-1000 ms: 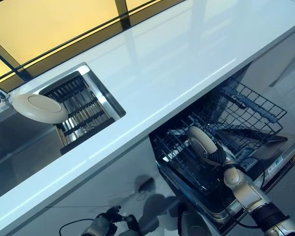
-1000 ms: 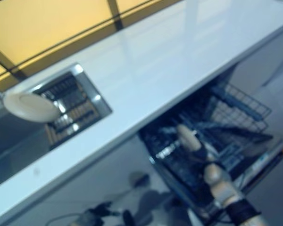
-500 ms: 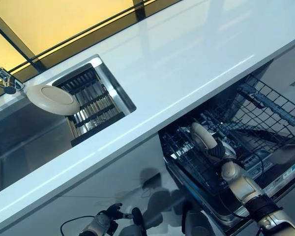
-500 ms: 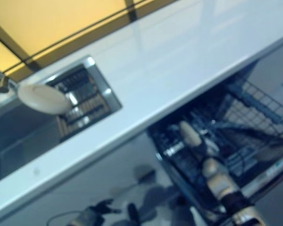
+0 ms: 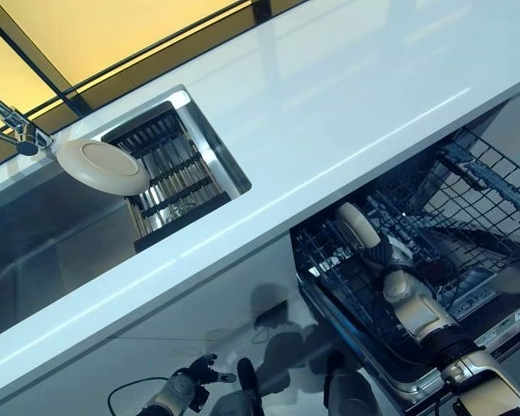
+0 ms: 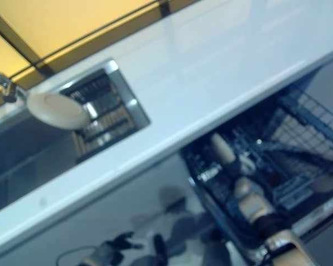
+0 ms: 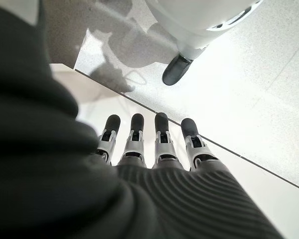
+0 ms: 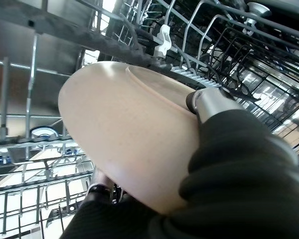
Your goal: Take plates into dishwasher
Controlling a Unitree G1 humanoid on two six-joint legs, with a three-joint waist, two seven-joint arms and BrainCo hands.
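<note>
Not much has changed over the last second: the whole view slid a bit, so the sink end sits further right in frame now, but that's the head camera moving. The right robot hand (image 5: 383, 257) is still in the rack with its plate, maybe a touch deeper.

Going left to right: a chrome tap (image 5: 9, 124) at the far left edge, then a round cream plate (image 5: 102, 166) propped tilted on the dark slatted drying rack (image 5: 169, 178) inside the steel sink (image 5: 210, 143). The long glossy white worktop (image 5: 347, 95) runs diagonally across everything.

Down low on the left, the left robot hand (image 7: 154, 144) hangs near the pale speckled floor (image 7: 269, 89), fingers straight and relaxed, holding nothing.

On the right, below the worktop edge, the dark wire dishwasher rack (image 5: 433, 217) is pulled out. The right robot hand is reaching into it, gripping a second cream round plate (image 8: 134, 134); the wrist view shows a finger (image 8: 209, 102) hooked over the rim and the plate standing on edge among the rack's wire tines. I can't tell if it's fully seated in a slot or not.
</note>
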